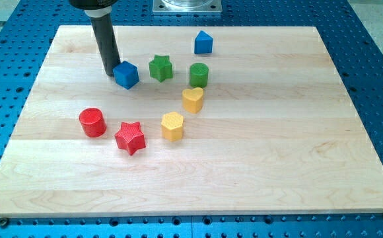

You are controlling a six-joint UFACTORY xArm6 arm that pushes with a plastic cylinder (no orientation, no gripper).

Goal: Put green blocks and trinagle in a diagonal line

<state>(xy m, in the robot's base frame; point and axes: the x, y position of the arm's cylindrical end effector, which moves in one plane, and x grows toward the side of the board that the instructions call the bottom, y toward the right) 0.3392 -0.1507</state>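
Observation:
A green star and a green cylinder sit side by side near the board's top middle. A blue house-shaped block stands above and to the right of them. A blue cube lies to the left of the green star. My tip rests on the board right beside the blue cube's left side, touching or almost touching it. The dark rod rises from there to the view's top.
A yellow heart-shaped block and a yellow hexagon lie below the green cylinder. A red cylinder and a red star sit at the lower left. The wooden board lies on a blue perforated table.

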